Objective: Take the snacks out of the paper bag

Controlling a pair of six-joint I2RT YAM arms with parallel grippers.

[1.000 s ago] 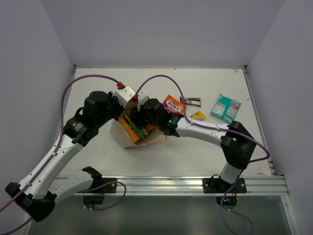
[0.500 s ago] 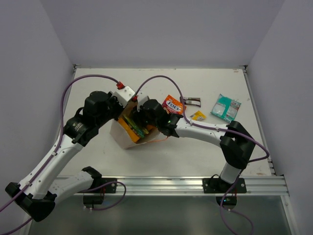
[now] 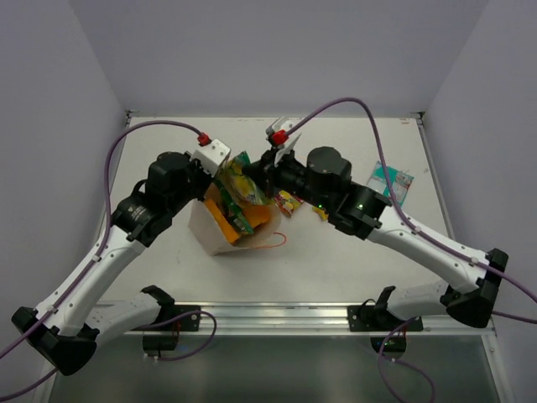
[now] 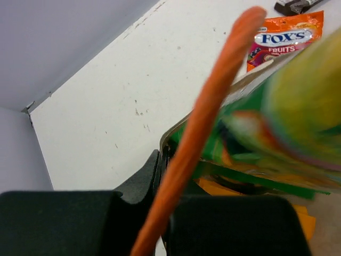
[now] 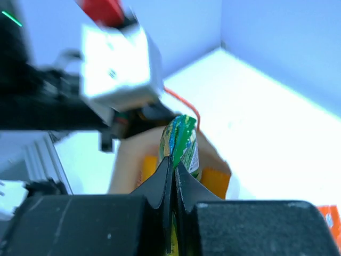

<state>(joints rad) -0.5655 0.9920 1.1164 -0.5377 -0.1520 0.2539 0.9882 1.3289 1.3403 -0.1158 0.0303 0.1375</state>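
Above the paper bag (image 3: 206, 232), right gripper (image 5: 171, 161) — jaws clamped — holds green packet (image 5: 181, 140).

White scuffed table (image 3: 319, 262); plain pale lilac walls (image 3: 277, 50) three sides; aluminium rail (image 3: 285, 313) near edge.

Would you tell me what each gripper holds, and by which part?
Right gripper: green glossy packet, by its edge. Left gripper: rim of the cream paper bag.
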